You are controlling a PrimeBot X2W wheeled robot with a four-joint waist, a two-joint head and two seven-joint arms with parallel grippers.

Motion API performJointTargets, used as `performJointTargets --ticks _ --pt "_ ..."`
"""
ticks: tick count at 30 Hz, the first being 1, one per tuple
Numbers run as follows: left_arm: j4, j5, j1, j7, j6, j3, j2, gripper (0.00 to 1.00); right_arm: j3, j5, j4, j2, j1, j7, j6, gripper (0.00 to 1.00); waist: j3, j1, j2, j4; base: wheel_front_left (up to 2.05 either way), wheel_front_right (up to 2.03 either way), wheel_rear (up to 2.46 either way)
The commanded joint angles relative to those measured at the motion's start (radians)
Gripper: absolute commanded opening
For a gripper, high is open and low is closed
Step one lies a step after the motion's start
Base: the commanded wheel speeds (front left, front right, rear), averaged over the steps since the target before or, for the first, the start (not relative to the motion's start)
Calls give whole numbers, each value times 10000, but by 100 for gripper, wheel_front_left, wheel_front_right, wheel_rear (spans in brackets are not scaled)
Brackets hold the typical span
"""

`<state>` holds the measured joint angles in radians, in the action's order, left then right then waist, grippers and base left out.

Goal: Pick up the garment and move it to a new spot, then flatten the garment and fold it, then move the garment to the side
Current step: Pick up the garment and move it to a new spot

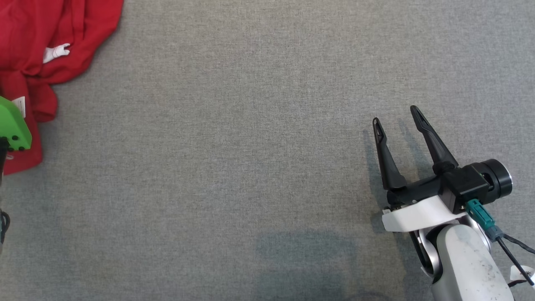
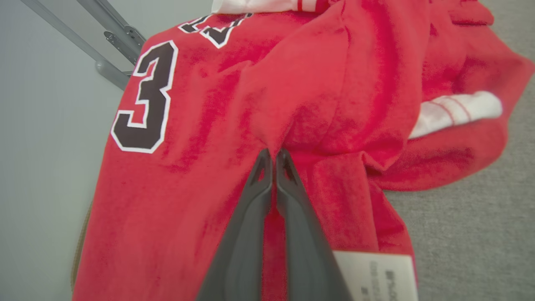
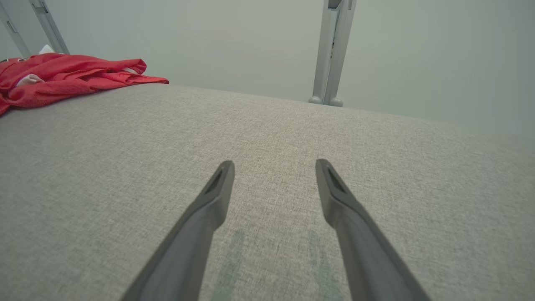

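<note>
A grey woven cloth surface (image 1: 250,146) spreads wide under even light, with soft shadows. Beyond its far edge is a plain pale backdrop (image 3: 418,50); wall or floor is unclear. A grey metal post (image 3: 332,50) stands there.

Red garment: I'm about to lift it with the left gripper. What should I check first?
1. Grip: left gripper shut on a fold of the red jersey garment: ok.
2. Layers pinched: cannot tell.
3. Other arm: right gripper open, apart from the garment: ok.
4. Room on the grey fabric tabletop for a new spot: ok.
5. Garment flat: not ok, crumpled.
</note>
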<state>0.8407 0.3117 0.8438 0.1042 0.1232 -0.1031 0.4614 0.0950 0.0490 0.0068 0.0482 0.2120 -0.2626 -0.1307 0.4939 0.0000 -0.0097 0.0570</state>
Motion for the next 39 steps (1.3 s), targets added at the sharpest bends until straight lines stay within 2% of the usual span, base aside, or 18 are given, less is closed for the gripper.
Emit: performJointTargets --ticks 1,13,22,31,39 --pt "-61 -11 189 -77 -30 -49 128 0 -25 -46 33 38 -6 -31 -1 100 -118 0 97 58 0 0 0" --pt "-751 -187 527 -62 -86 -205 731 0 -27 -243 187 39 -228 -31 -1 100 -859 0 97 238 0 0 0" --pt "-1619 -457 746 82 -51 -630 971 0 -5 -511 329 39 -336 -31 -3 100 -1561 0 97 130 0 0 0" --pt "-3150 -737 1358 418 56 -1646 1163 0 -82 -910 459 38 -631 -29 -3 100 -2637 0 97 -472 0 0 0" --pt "-4335 -487 1676 540 66 -2657 899 0 -371 -1096 528 38 -984 -29 -3 100 -3402 0 97 -1143 0 0 0"
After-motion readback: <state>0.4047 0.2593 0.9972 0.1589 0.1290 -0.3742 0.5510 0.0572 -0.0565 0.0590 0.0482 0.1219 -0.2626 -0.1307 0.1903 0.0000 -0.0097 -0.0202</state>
